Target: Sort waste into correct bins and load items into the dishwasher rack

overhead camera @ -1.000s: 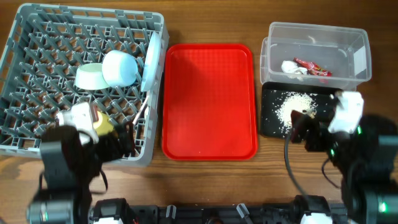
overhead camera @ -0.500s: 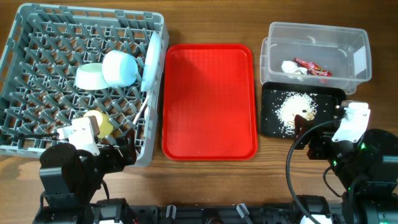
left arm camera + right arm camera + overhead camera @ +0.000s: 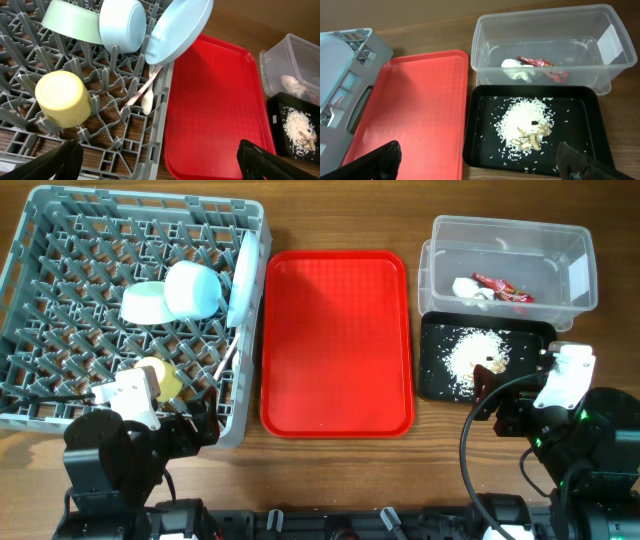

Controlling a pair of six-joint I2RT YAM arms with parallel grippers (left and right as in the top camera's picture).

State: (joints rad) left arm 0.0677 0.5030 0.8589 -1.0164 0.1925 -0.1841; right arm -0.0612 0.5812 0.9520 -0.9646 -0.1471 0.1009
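Observation:
The grey dishwasher rack (image 3: 60,240) (image 3: 115,145) holds a pale blue plate (image 3: 241,280) (image 3: 177,27) on edge, a pale blue bowl (image 3: 192,288) (image 3: 122,24), a light green bowl (image 3: 148,302) (image 3: 70,22), a yellow-green cup (image 3: 160,377) (image 3: 62,98) and white cutlery (image 3: 226,362) (image 3: 146,95). The clear tub (image 3: 510,230) (image 3: 545,30) contains the red wrapper (image 3: 503,288) (image 3: 537,62) and white tissue (image 3: 468,288) (image 3: 515,67). Food scraps (image 3: 475,355) (image 3: 525,125) lie in the black tray (image 3: 435,360) (image 3: 580,125). My left gripper (image 3: 190,420) (image 3: 160,160) hangs open over the rack's front right corner. My right gripper (image 3: 500,405) (image 3: 477,162) is open above the black tray's front edge.
A red serving tray (image 3: 335,340) (image 3: 215,100) (image 3: 415,110) with nothing on it lies between the rack and the two bins. Both arm bases sit at the table's front edge, left and right.
Both arms shifted only slightly a second ago and have stayed almost still since. Both grippers stay open and nothing else moved.

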